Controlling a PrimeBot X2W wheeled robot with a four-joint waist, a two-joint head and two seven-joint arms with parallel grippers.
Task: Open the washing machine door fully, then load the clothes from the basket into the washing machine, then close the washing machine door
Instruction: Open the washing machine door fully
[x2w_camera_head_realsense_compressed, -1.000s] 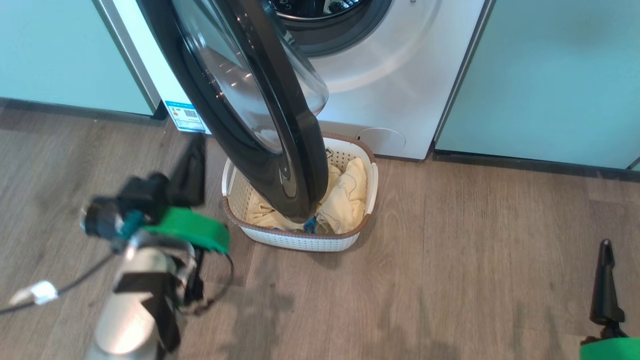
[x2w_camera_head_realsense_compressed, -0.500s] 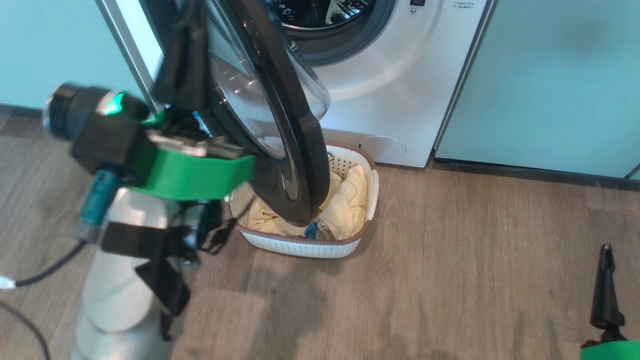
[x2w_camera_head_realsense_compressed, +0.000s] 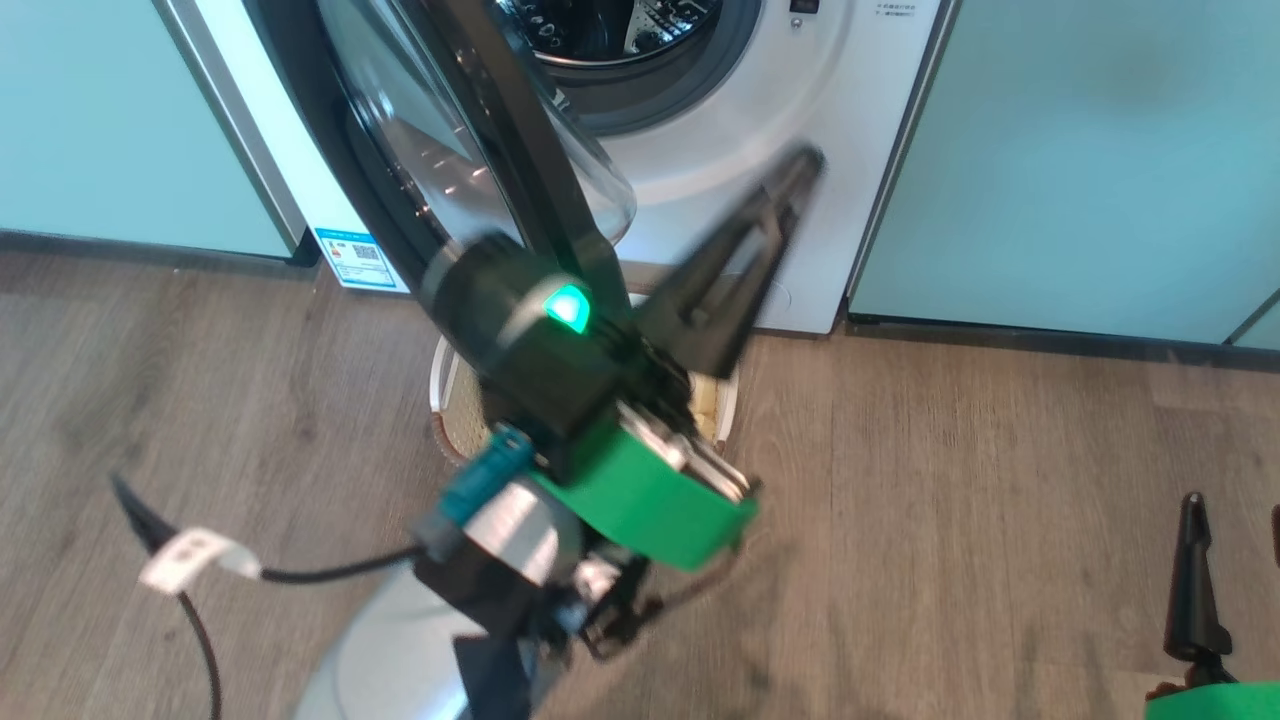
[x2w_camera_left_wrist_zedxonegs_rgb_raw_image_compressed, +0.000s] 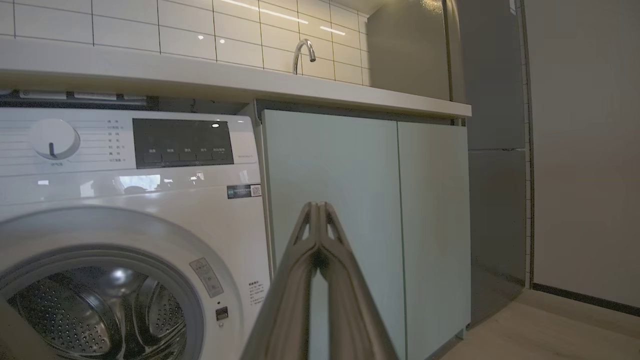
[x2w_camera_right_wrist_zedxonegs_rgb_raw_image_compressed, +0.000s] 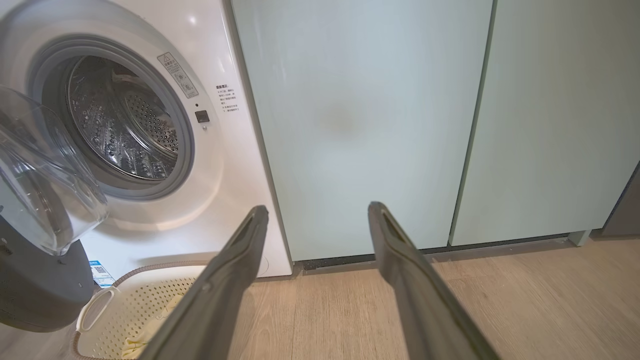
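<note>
The left gripper (x2w_camera_left_wrist_zedxonegs_rgb_raw_image_compressed: 318, 209) was seen with its two fingers pressed together at the tips and nothing caught between them. It was held up in front of the washing machine (x2w_camera_head_realsense_compressed: 720, 180) and, in its own wrist view, was pointed at the door of a pale mint-green cabinet (x2w_camera_left_wrist_zedxonegs_rgb_raw_image_compressed: 340, 170) beside the machine. In the head view it was blurred. The right gripper (x2w_camera_right_wrist_zedxonegs_rgb_raw_image_compressed: 317, 210) was held low at the right, its fingers spread wide and empty above the wooden floor (x2w_camera_head_realsense_compressed: 1000, 520). The washing machine door (x2w_camera_head_realsense_compressed: 450, 150) was seen swung out from the front, so that the perforated drum (x2w_camera_right_wrist_zedxonegs_rgb_raw_image_compressed: 125, 120) was exposed. The basket (x2w_camera_right_wrist_zedxonegs_rgb_raw_image_compressed: 145, 300) was set on the floor just before the machine, beneath the door's lower edge. The clothes (x2w_camera_right_wrist_zedxonegs_rgb_raw_image_compressed: 132, 344) were seen lying inside the basket, with only a fold of pale yellow visible.
</note>
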